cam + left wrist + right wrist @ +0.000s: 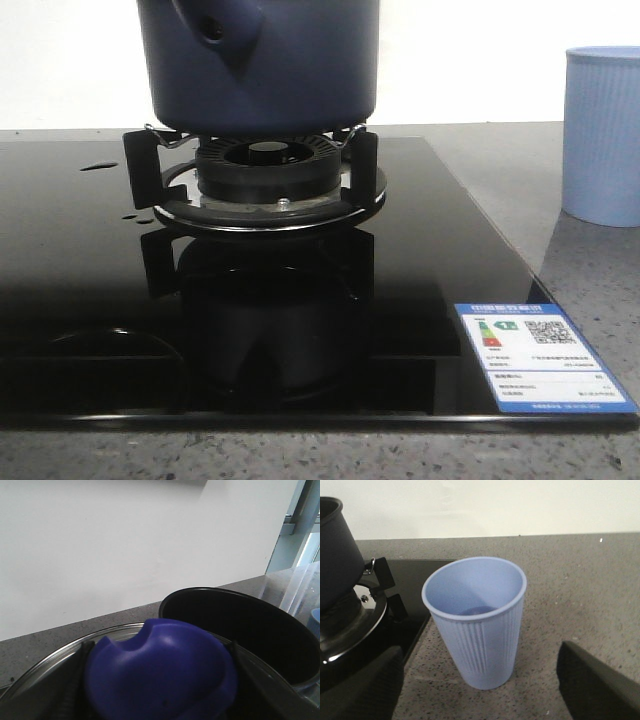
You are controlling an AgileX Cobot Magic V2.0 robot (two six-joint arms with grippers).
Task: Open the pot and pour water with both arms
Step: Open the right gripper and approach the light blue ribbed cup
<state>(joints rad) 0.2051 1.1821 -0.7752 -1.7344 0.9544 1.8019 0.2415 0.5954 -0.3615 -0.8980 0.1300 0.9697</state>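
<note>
The dark navy pot (260, 60) stands on the gas burner (268, 175), its handle stub with a round hole facing the camera. In the left wrist view the pot (240, 625) is open and dark inside. My left gripper (156, 680) is shut on the blue knob (160, 670) of a glass lid with a metal rim (45, 662), held beside the pot. My right gripper (480, 682) is open, and the pale blue ribbed cup (480, 630) stands upright just ahead of its fingers (592, 680). Neither gripper shows in the front view.
The black glass hob (90, 300) has a label (540, 360) at its front right corner. The cup (602, 135) stands on the grey speckled counter (590, 270) right of the hob. The pot support's prongs (380, 575) are near the cup. A white wall runs behind.
</note>
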